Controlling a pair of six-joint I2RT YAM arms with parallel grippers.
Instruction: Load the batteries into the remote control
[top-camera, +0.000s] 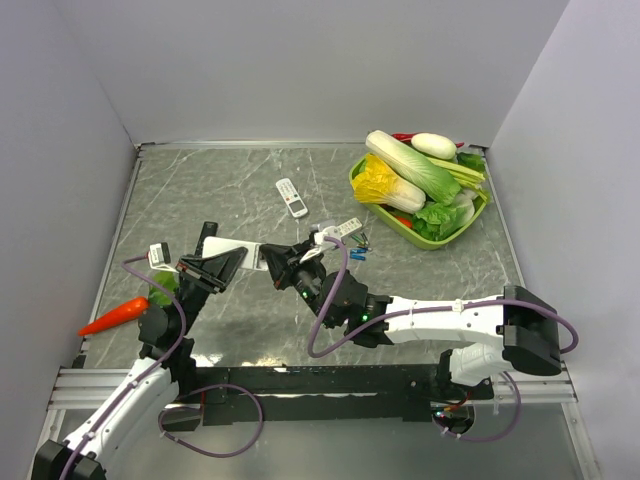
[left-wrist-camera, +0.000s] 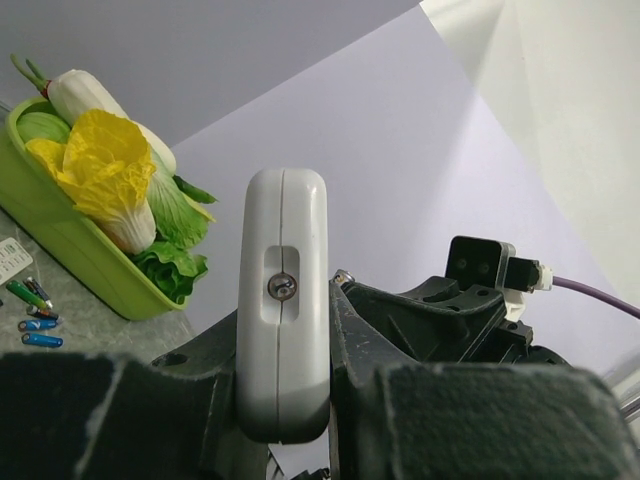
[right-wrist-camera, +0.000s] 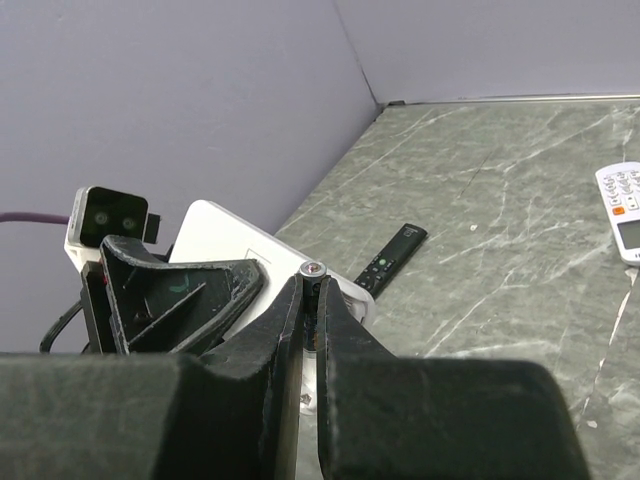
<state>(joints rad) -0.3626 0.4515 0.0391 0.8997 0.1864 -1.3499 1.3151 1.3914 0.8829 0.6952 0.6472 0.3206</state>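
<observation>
Nothing is reading clearly: print on the batteries (left-wrist-camera: 38, 325) and button markings on the small white remote (right-wrist-camera: 622, 205) are showing only as blurs.

White remote control (left-wrist-camera: 285, 330) aloft, battery (right-wrist-camera: 314, 269) seemingly against it; other batteries (left-wrist-camera: 38, 325) loose.

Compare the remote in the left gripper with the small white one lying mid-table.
The held remote is bigger than the small remote. The held remote sits clamped in the left gripper; the small remote lies flat, untouched. The small remote shows buttons; the held remote, a plain face. Both white.
</observation>
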